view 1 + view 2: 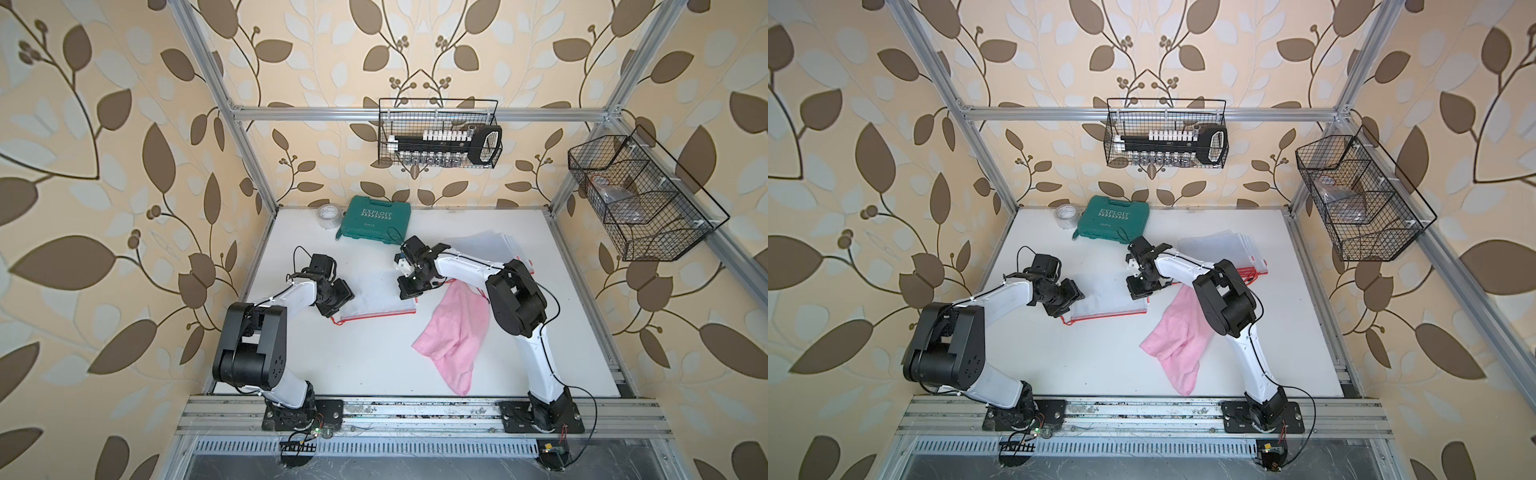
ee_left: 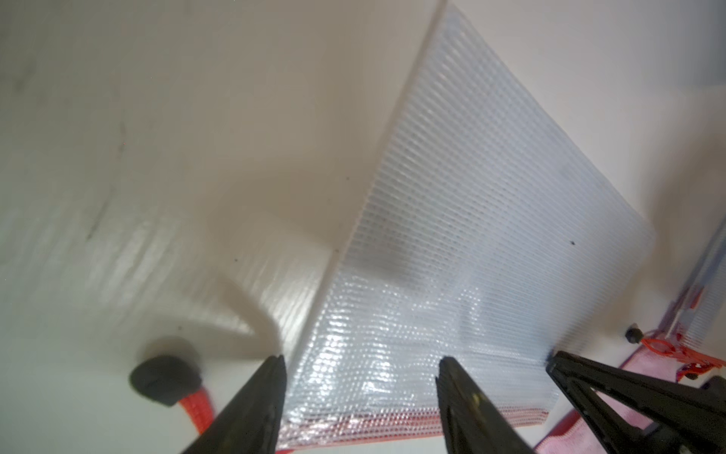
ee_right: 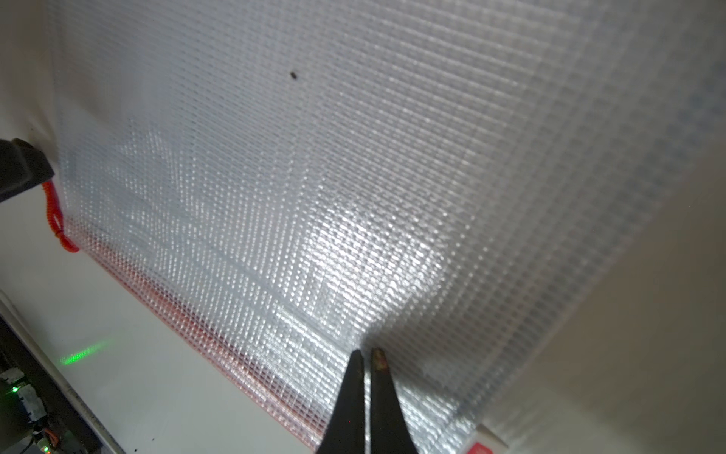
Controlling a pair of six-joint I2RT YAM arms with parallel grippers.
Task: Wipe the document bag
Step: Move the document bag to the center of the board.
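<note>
The document bag (image 1: 374, 303) (image 1: 1108, 305), clear mesh plastic with a red zipper edge, lies flat mid-table. My left gripper (image 1: 337, 302) (image 2: 359, 361) hovers at the bag's left end, open, its fingers straddling the zipper corner (image 2: 377, 393). At the bag's right end my right gripper (image 1: 409, 291) (image 3: 367, 351) points down onto the mesh (image 3: 314, 177), shut, with nothing visible between its fingers. A pink cloth (image 1: 453, 332) (image 1: 1179, 340) lies crumpled right of the bag, under the right arm, held by neither gripper. The red zipper cord (image 3: 55, 220) trails off the bag's left corner.
A pile of other clear bags (image 1: 490, 249) sits at the back right. A green tool case (image 1: 376, 218) and a tape roll (image 1: 329, 216) stand at the back. Wire baskets hang on the back wall (image 1: 438, 137) and the right wall (image 1: 640, 199).
</note>
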